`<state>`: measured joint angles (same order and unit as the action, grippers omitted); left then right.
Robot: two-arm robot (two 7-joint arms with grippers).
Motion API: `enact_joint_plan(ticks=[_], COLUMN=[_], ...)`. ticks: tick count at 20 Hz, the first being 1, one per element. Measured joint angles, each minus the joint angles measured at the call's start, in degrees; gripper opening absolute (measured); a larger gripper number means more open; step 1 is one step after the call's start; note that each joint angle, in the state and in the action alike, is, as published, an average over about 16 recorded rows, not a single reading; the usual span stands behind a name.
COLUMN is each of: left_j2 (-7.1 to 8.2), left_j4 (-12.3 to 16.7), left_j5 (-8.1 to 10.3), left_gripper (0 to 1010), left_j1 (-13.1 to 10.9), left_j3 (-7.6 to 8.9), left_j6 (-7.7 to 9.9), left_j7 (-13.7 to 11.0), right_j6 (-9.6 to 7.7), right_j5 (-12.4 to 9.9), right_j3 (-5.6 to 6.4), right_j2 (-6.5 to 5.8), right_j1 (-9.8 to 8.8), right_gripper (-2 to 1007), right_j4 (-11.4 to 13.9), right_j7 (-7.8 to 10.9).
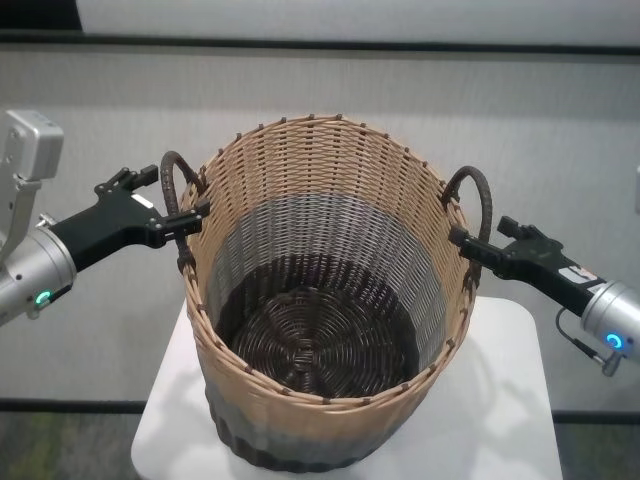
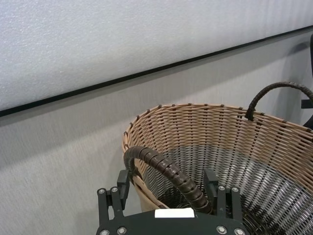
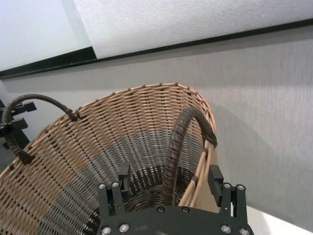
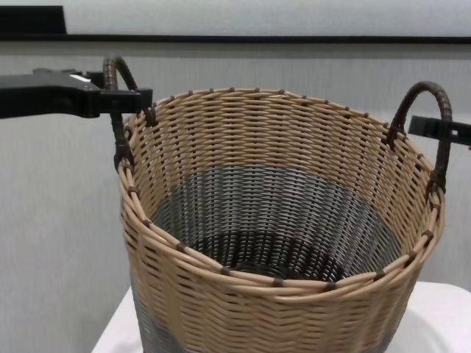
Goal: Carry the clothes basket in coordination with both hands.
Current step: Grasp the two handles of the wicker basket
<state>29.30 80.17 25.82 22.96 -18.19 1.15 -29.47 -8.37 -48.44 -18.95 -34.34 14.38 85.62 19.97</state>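
Clothes basket (image 1: 320, 300), big round woven wicker, sits upright on a white smooth surface (image 1: 510, 400) with rounded corners, filling most of it. Weave bands on basket: tan upper band with dark stitch marks along the rim, grey middle, dark brown base with a spiral coil pattern on the inside floor. Two dark brown loop handles, wrapped cord texture, stand up at opposite sides of the rim. Left claw (image 1: 190, 225), black, angular, on a black arm with a silver cuff, is at the basket's left handle (image 1: 175, 185); left wrist view shows its fingers (image 2: 211, 178) spread wide either side of the loop, the handle passing between them, not pinched. Right claw (image 1: 462, 243), same black build, is at the basket's right handle (image 1: 478, 195); right wrist view shows its fingers (image 3: 215, 178) wide apart straddling the wrapped loop, no squeeze on it. Basket's inside holds nothing visible. Behind the basket, a grey textured wall (image 1: 320, 90) with a thin black horizontal strip.
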Motion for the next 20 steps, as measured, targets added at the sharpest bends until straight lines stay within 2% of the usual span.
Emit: enact_joint_plan(ticks=[4, 12, 20], left_j2=[-0.24, -0.67, -0.74], left_j4=[-1.4, -3.5, -4.4], left_j5=[0.09, 0.25, 0.41], left_gripper=[1003, 1003, 1003], left_j1=[0.6, 1.5, 1.8], left_j3=[-0.14, -0.48, -0.48], left_j6=[-0.34, -0.78, -1.03], left_j7=[-0.4, -1.0, -1.1], right_j6=[-0.31, -1.05, -1.09], right_j5=[1.4, 3.5, 5.5], right_j3=[-0.22, -0.70, -0.82], right_j2=[1.15, 3.25, 4.89], right_j1=[1.21, 3.51, 4.57], right_gripper=[1002, 1002, 1002], right_j4=[-1.0, -3.2, -4.2], right_j7=[-0.68, -0.87, -1.69])
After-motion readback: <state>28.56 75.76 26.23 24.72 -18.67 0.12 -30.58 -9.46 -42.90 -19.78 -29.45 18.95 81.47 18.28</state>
